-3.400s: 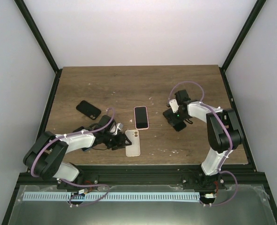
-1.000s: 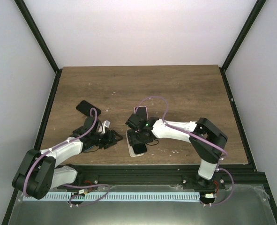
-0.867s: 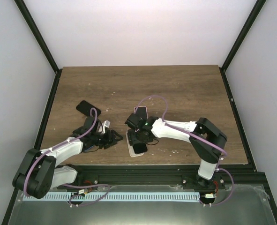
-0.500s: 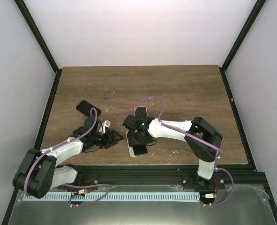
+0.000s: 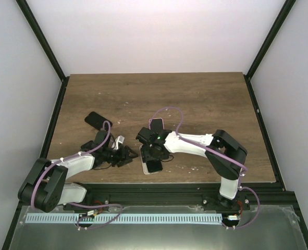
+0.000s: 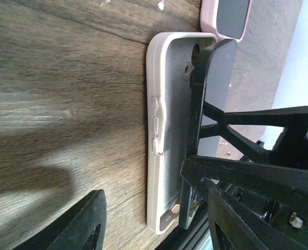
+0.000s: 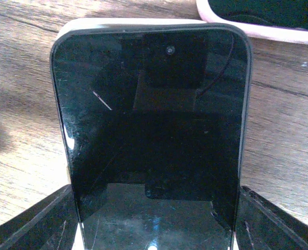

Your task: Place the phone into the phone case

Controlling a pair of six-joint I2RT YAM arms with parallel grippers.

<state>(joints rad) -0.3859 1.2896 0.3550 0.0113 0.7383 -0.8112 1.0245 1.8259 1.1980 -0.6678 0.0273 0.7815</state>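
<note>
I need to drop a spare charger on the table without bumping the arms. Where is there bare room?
The far strip of the table beyond the black phone and pink-cased phone is bare, as is the right side past the right arm. Near centre is crowded: left gripper, right gripper holding the phone over the white case.

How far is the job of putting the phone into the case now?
Done: the right pincer grips the phone. In hand: the phone stands tilted over the white case, one long edge seemingly inside. Remaining: pressing it flat until seated. The left pincer is open beside the case.
</note>
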